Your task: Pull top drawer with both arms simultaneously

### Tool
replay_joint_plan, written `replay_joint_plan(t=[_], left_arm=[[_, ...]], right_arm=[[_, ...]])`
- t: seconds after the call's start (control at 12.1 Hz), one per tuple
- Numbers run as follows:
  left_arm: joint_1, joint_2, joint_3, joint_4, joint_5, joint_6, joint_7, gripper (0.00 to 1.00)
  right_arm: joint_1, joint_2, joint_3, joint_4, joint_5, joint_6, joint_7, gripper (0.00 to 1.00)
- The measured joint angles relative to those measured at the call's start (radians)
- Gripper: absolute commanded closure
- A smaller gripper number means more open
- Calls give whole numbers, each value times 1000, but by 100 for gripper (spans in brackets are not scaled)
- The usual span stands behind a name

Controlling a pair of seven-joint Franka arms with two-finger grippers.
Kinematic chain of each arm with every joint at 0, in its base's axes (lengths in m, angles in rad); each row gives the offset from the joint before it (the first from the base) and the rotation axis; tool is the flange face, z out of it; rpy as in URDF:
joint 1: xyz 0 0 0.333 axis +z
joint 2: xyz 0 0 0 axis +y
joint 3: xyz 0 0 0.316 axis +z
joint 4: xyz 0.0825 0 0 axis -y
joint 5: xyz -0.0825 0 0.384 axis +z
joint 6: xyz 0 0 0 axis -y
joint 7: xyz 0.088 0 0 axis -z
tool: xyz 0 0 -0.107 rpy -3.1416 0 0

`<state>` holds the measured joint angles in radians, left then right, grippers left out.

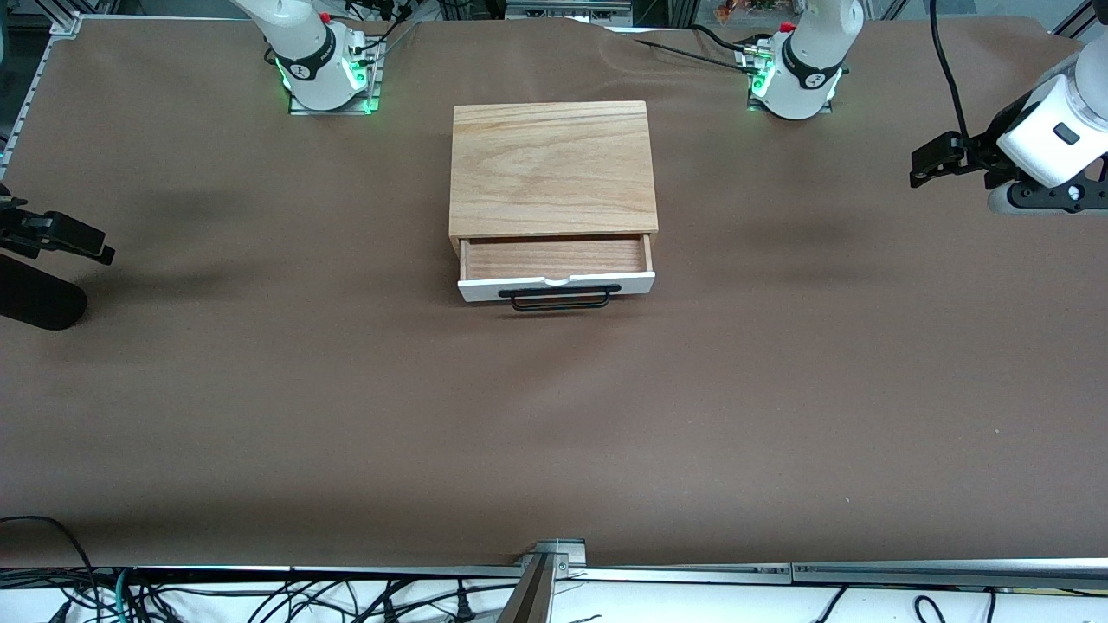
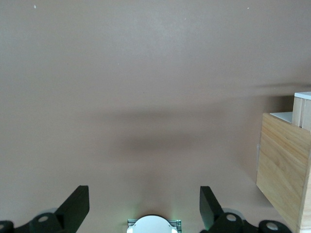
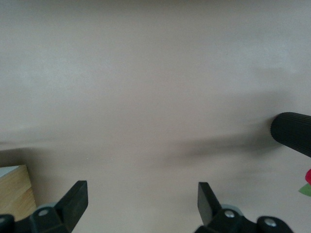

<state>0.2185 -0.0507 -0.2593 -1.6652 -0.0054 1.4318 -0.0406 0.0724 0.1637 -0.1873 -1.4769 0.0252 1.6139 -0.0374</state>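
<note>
A light wooden cabinet (image 1: 550,169) stands mid-table. Its top drawer (image 1: 556,284) is pulled out a little, with its white front panel facing the front camera and its reddish-brown inside (image 1: 554,258) showing. A long black wire handle (image 1: 558,298) hangs on the panel. My left gripper (image 1: 928,164) hovers open over the bare table toward the left arm's end, well away from the cabinet. My right gripper (image 1: 91,245) hovers open toward the right arm's end, equally apart. Both wrist views show the left gripper (image 2: 144,194) and right gripper (image 3: 142,191) with nothing between their fingers.
The brown table cover (image 1: 554,415) runs all round the cabinet. The cabinet's side (image 2: 282,167) and a corner of the cabinet (image 3: 14,191) edge the wrist views. A black cylinder (image 1: 39,298) sits at the right arm's end. The arm bases (image 1: 325,65) stand along the table edge farthest from the front camera.
</note>
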Motion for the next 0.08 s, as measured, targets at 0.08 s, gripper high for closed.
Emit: replay_joint_plan(t=[0.08], left_arm=[[-6, 0, 0, 2, 0, -1, -8, 0]], right_arm=[[0, 0, 0, 0, 0, 0, 0, 0]])
